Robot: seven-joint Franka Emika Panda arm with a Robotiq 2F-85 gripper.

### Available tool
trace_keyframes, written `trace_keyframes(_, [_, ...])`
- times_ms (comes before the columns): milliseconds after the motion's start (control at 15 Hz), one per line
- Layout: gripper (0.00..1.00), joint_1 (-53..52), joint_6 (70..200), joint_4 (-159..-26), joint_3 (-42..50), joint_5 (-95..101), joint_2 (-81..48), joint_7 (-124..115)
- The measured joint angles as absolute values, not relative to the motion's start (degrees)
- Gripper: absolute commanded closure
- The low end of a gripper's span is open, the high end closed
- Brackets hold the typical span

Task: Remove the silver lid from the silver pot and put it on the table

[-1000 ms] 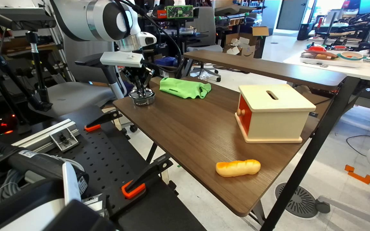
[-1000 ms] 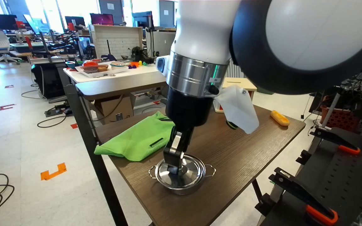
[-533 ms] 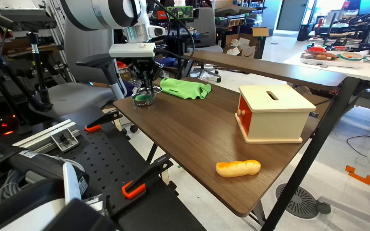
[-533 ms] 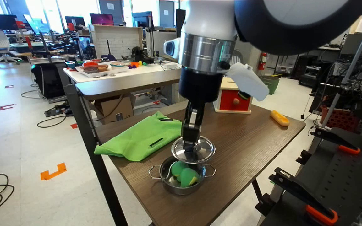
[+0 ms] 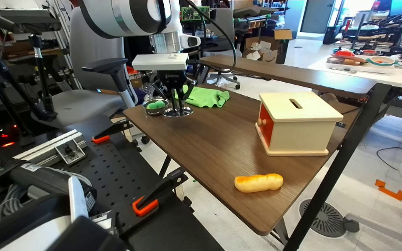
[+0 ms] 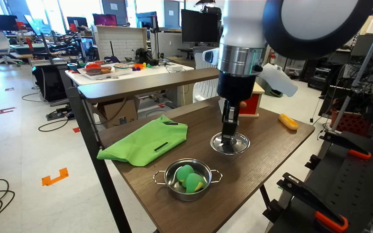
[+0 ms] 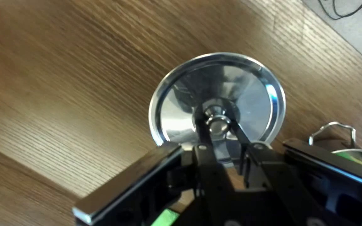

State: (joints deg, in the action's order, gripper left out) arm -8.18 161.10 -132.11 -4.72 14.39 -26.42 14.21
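In an exterior view, a green cloth (image 6: 147, 140) lies at left on the table (image 6: 264, 142), then the uncovered silver pot (image 6: 186, 196). Farther right, my gripper (image 6: 227, 140) pinches the silver lid (image 6: 231, 149) by its knob (image 7: 218, 126), touching the table or just above; I cannot tell.

You have one lid (image 7: 247, 100), one pot (image 6: 186, 196), one cloth (image 6: 144, 140), one wooden box (image 5: 297, 132) and one yellow roll (image 5: 258, 183). Two green pieces (image 6: 193, 183) show too.

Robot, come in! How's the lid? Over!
Gripper holds silver lid by knob. Lid off silver pot; contact with table unclear. Green cloth apart, not blocking.
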Motion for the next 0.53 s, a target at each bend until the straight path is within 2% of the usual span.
trace_keyframes(533, [0.95,-8.1,161.1,-133.3,-5.4,14.4,-28.5,14.2])
